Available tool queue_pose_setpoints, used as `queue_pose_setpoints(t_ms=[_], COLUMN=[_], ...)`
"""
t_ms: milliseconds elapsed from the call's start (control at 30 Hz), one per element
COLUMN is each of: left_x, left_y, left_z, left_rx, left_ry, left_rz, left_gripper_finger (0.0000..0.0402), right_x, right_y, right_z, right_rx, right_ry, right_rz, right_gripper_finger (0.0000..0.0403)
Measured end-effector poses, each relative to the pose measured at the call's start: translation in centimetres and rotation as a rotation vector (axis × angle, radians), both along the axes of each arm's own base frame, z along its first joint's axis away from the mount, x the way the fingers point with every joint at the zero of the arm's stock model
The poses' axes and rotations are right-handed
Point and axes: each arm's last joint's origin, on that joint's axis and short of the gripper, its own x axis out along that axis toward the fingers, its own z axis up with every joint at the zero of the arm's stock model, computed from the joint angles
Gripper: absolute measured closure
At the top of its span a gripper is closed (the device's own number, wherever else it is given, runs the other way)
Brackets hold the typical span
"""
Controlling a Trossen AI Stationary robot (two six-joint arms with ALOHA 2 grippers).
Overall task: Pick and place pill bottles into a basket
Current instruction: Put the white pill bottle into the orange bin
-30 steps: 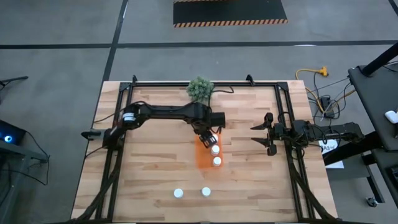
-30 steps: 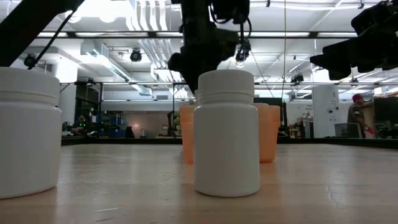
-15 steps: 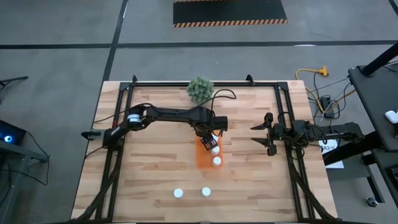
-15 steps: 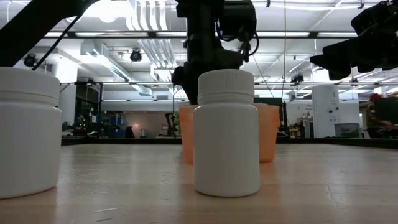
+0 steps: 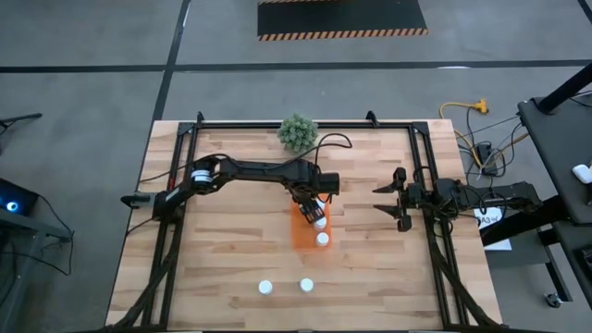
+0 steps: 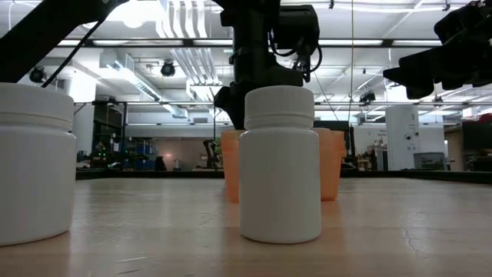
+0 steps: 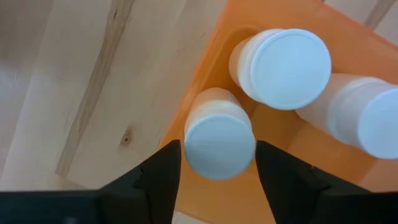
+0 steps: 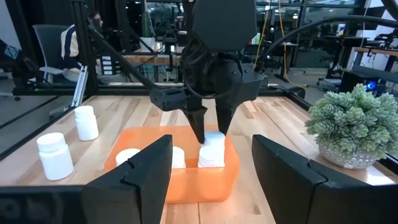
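Note:
The orange basket [image 5: 302, 233] stands at the table's middle. Two white pill bottles [image 5: 320, 222] [image 5: 322, 240] stand in it. My left gripper [image 5: 312, 207] is over the basket's far end, opening around a third pill bottle [image 7: 219, 140] that is down inside a corner of the basket. Two more pill bottles [image 5: 265, 288] [image 5: 306, 285] stand on their bases on the table near its front edge. My right gripper [image 5: 389, 199] waits open and empty to the right of the basket. My left gripper is letting go of the bottle's white cap [image 7: 217, 146] between its two fingers [image 7: 163, 171], one on each side. The fingers come from above, pointing down. The bottle stands upright inside the basket's corner [image 8: 211, 152]. I cannot tell whether its base rests on the basket's floor.
A green bushy plant [image 5: 297, 132] stands at the table's far edge, behind the basket. A black frame [image 5: 176, 231] runs along the table's left, right and far sides. Bare wood lies between the basket and the two loose bottles.
My left gripper has gone down a little over the basket's far end, and is opening around its bottle, which now sits lower in the basket. The arm's elbow has swung slightly toward the table's near edge.

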Motion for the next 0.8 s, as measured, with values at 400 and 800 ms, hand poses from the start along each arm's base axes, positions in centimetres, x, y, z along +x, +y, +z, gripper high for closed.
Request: queue_pose_setpoints(t_ms=[400, 800], left_x=[0.0, -0.7], left_y=[-0.1, -0.6], left_z=[0.1, 2.6], left_rx=[-0.001, -0.005], left_ry=[0.000, -0.013], left_rz=[0.001, -0.008], left_gripper_finger=[0.0204, 0.0203], right_x=[0.0, 0.0], right_y=[0.0, 0.0], right_z=[0.0, 0.0], right_rx=[0.000, -0.001], right_ry=[0.000, 0.000], right_rz=[0.000, 0.000], right_gripper_finger=[0.0193, 0.0193])
